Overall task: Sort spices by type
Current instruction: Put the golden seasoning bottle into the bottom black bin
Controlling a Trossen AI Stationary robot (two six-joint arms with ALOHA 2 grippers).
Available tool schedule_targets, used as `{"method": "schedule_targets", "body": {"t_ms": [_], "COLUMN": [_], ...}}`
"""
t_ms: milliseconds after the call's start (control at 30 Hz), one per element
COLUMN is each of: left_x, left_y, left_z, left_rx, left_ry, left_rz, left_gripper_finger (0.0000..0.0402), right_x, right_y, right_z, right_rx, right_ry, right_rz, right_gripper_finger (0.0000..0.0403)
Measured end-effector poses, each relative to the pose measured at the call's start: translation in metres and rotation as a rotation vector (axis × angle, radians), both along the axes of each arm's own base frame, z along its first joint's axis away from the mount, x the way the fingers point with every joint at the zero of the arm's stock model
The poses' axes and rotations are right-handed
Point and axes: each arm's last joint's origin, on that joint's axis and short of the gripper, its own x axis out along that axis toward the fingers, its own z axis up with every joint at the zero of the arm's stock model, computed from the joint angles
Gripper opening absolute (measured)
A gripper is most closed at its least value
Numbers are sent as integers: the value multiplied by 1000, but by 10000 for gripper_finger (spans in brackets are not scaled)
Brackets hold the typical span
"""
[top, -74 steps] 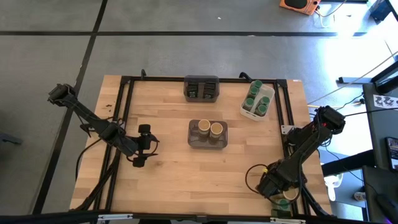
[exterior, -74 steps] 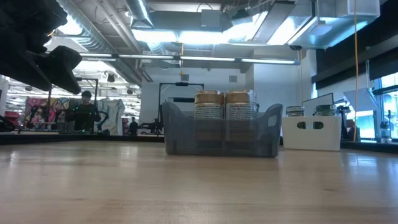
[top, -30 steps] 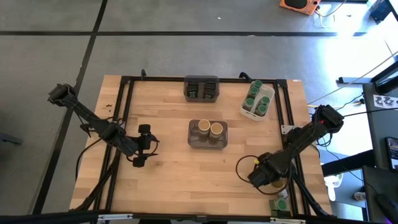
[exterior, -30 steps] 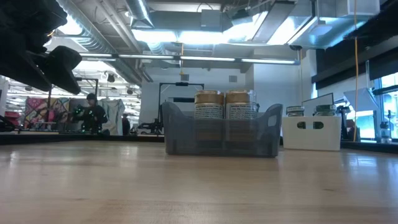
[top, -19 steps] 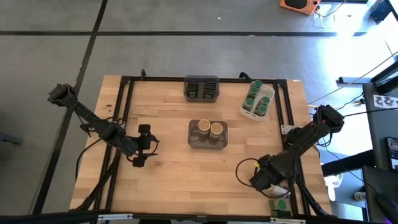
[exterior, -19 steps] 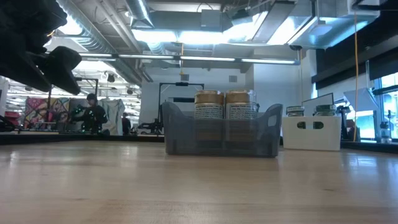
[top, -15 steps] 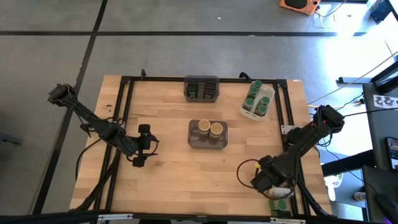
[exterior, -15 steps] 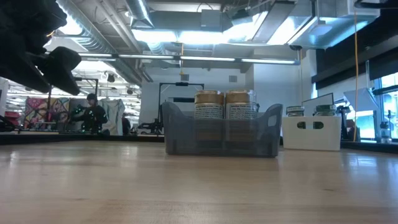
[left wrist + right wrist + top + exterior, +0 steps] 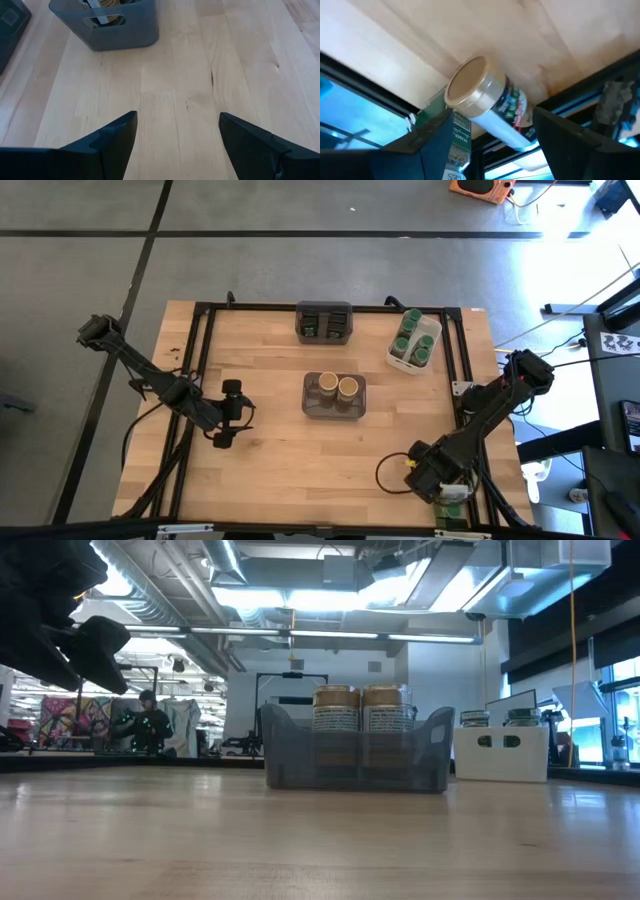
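Observation:
My right gripper [image 9: 440,480] hangs over the table's near right corner, pointing steeply down, shut on a tan-lidded spice jar [image 9: 487,102] with a white labelled body. My left gripper [image 9: 230,415] stands open above the left half of the table, with only bare wood between its fingers [image 9: 177,135]. Two more tan-lidded jars [image 9: 334,387] stand upright in a grey bin [image 9: 310,408] at the table's middle. Green-lidded jars [image 9: 410,338] fill a white tray [image 9: 395,360] at the far right. Dark tins [image 9: 324,320] sit in a dark bin at the far edge. My right gripper has the tan-lidded jar between its two fingers, one at each side of the jar's white body [image 9: 517,117] below the lid. The fingers come from above, slanting down. The jar sits tilted in the hold, lid [image 9: 467,80] uppermost, clear of the table. The fingers cover the touching spots.
A green-lidded spice jar stands at the table's near right corner under the right gripper. Black rails [image 9: 462,360] run along the table's sides. Bare wood [image 9: 300,470] spreads across the near half. People stand in the room far behind the table [image 9: 145,725].
My right gripper has drifted a little farther in, away from the table's near right corner and has rolled about its own pointing line. Its fingers have narrowed their gap.

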Motion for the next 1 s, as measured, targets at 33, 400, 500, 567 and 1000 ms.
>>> {"method": "schedule_targets", "body": {"t_ms": [33, 400, 500, 567, 1000], "left_x": [0, 0, 0, 0, 0], "left_y": [0, 0, 0, 0, 0], "left_z": [0, 0, 0, 0, 0], "left_rx": [-1, -1, 0, 0, 1], "left_ry": [0, 2, 3, 3, 5], "left_rz": [0, 2, 2, 2, 2], "left_gripper_finger": [278, 278, 278, 278, 278], "right_x": [-2, -20, -19, -17, -14], "right_y": [2, 10, 12, 14, 11], "right_z": [-1, -19, -22, -24, -26], "right_rx": [5, -9, 10, 27, -77], "right_ry": [-5, 1, 1, -9, -106], "right_rz": [16, 165, 195, 214, 228], "right_gripper_finger": [269, 269, 269, 269, 269]}}
